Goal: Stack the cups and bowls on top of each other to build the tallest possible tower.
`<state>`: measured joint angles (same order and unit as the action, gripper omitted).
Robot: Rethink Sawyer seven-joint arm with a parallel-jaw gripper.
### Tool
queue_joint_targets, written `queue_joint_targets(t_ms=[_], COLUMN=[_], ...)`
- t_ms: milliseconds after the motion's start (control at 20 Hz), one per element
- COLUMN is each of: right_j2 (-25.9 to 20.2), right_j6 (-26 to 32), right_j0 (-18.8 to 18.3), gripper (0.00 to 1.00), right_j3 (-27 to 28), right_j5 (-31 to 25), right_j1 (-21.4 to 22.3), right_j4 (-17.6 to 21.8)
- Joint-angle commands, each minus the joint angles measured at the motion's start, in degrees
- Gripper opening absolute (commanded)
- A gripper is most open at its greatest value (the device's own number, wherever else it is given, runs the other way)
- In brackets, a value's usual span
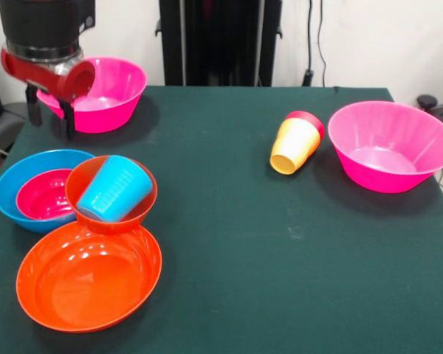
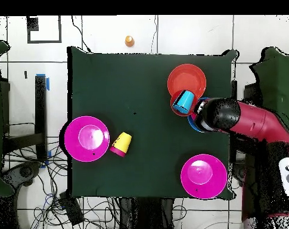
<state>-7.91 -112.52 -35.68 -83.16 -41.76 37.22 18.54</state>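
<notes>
My gripper (image 1: 50, 118) hangs at the table's far left in the front view, in front of a large pink bowl (image 1: 107, 92). Its two dark fingers (image 1: 68, 122) stand apart with nothing between them. Below it a blue bowl (image 1: 15, 184) holds a small crimson bowl (image 1: 44, 195). A small orange bowl (image 1: 140, 210) leans on it, with a blue cup (image 1: 114, 188) lying inside. A wide orange bowl (image 1: 88, 276) sits nearest. A yellow cup (image 1: 294, 144) lies on its side, with a red cup (image 1: 308, 118) nested in it, beside the second pink bowl (image 1: 391, 144).
In the overhead view the arm (image 2: 260, 122) reaches in from the right, its head (image 2: 218, 113) covering the blue bowl (image 2: 192, 124). A small orange object (image 2: 129, 40) lies on the floor past the table's top edge. Cables lie on the floor at the lower left.
</notes>
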Motion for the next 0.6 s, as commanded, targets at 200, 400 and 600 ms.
queue_joint_targets(t_ms=[200,400,600], right_j2=[-6.06,-9.6,-9.9], right_j6=[10.47,5.73,1.94], right_j0=[1.95,1.94,3.63], gripper=[1.0,1.0,1.0], right_j3=[-7.32,-10.81,-10.81], right_j5=[-16.98,-13.36,-14.33], right_j1=[10.44,10.44,9.37], right_j4=[-2.54,-7.93,-11.63])
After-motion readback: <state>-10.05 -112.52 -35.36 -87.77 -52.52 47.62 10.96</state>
